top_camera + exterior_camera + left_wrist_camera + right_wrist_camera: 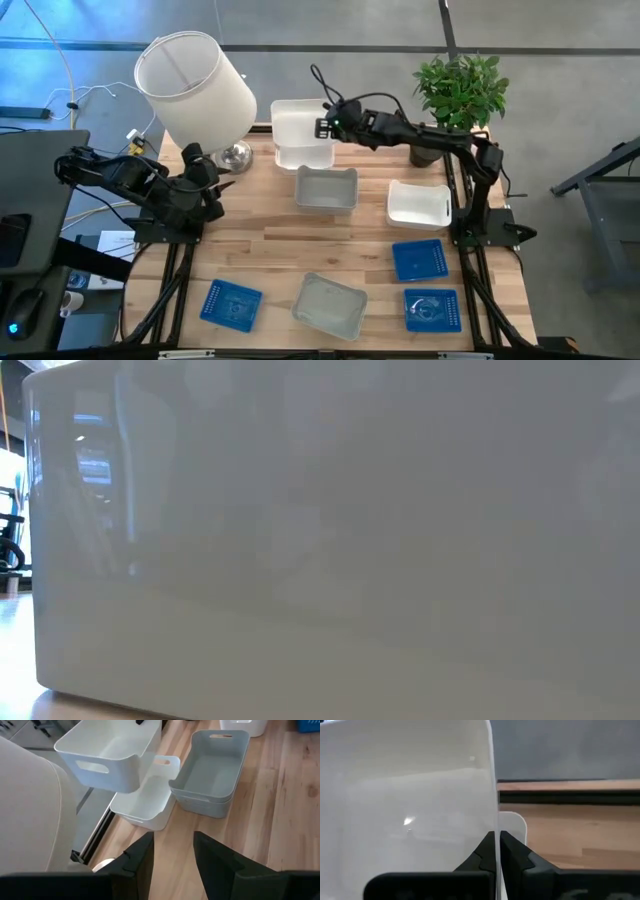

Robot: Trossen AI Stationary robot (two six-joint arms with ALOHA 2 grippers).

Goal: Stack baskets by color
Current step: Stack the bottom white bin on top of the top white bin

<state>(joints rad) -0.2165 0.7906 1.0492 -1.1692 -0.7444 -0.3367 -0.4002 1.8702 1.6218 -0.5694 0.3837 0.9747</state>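
Right gripper (pixel 327 126) is pinching shut on the wall of a white basket (pixel 300 122), holding it lifted over the table's far edge, just above a second white basket (pixel 305 155) sitting there. In the right wrist view the fingers (pixel 512 852) are clamping the thin rim edge-on. In the left wrist view the carried basket (pixel 107 752) is hanging tilted and offset from the lower white one (pixel 147 800).

Judgement: to nest well, it needs levelling and squaring over the lower basket before lowering, releasing only once seated. Carried basket is opening upward; long axis looks roughly parallel to the far edge, hard to tell exactly.

Left gripper (pixel 205 192) is waiting near the left edge by the lampshade (pixel 195 85), fingers (pixel 142 862) standing apart, holding nothing. Grey baskets (pixel 326 188) are sitting stacked mid-table.
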